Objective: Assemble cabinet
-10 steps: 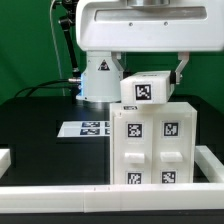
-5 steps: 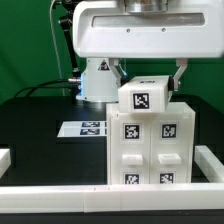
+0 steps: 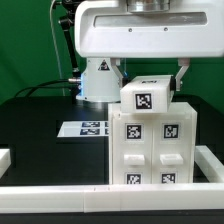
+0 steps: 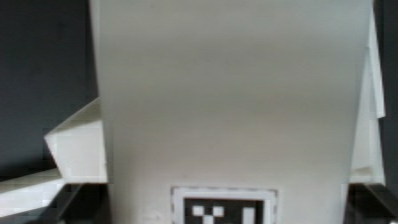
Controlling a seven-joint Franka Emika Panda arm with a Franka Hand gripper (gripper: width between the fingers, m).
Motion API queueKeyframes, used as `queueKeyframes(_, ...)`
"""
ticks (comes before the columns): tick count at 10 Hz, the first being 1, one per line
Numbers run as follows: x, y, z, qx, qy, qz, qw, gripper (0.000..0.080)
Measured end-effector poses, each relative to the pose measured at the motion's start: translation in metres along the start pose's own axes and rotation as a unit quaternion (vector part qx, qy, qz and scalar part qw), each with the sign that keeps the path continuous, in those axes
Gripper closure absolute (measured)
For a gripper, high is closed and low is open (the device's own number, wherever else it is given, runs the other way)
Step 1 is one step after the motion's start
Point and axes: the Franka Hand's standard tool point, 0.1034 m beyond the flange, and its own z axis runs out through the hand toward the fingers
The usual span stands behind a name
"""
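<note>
The cabinet body (image 3: 150, 150) is a large white box standing upright on the black table in the middle of the exterior view, with several black-and-white tags on its front. A smaller white tagged piece (image 3: 148, 96) sits on its top, nearly level. My gripper (image 3: 152, 80) reaches down from above with a finger on either side of this piece and is shut on it. In the wrist view the white piece (image 4: 231, 100) fills nearly the whole picture, with one tag (image 4: 222, 210) at its near end. My fingertips show at the lower left and right there.
The marker board (image 3: 88, 128) lies flat on the table at the exterior view's left of the cabinet. A white rail (image 3: 60, 192) runs along the table's front edge, with raised ends at both sides. The arm's base (image 3: 98, 80) stands behind.
The small tagged piece was tilted on top of the cabinet body. It now sits straighter and has shifted slightly down with my gripper.
</note>
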Motion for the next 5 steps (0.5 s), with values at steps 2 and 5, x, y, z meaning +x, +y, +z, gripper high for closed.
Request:
queueKeyframes(2,0.0,0.0001,0.0,0.0,0.0,-0.001,1.0,0.0243)
queueKeyframes(5,0.0,0.0001,0.0,0.0,0.0,0.01,1.0,0.0243)
